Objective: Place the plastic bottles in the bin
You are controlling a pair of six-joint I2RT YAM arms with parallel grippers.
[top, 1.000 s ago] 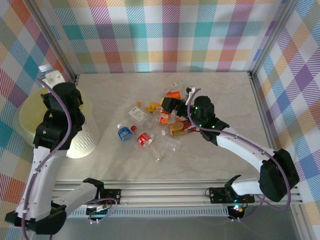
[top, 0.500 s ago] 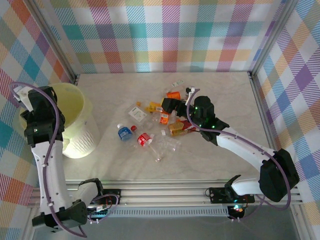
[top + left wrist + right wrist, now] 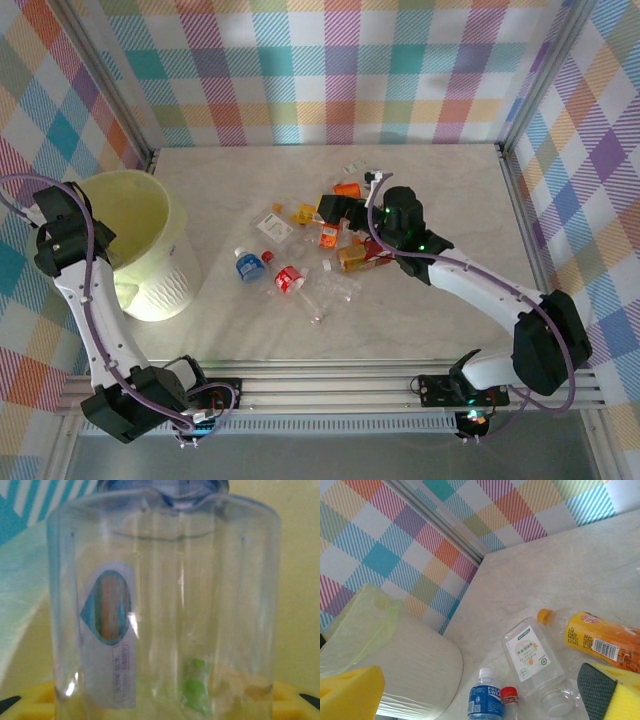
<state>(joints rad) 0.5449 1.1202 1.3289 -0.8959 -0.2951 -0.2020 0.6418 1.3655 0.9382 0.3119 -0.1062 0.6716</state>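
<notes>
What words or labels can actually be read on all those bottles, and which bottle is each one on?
"POCA" over "SWEA", cut off by the curve: on the blue-labelled bottle, right wrist view.
Too small to read: white label on the flat bottle.
Blurred: white panel on the orange bottle.
Blurred: oval sticker on the clear bottle, left wrist view.
Top view: every label too small.

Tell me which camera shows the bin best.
Top external: nearly the whole bin, open mouth and ribbed wall, from above. Right wrist catches its wall and some rim. Left wrist has pale yellow behind a clear bottle, possibly it.
</notes>
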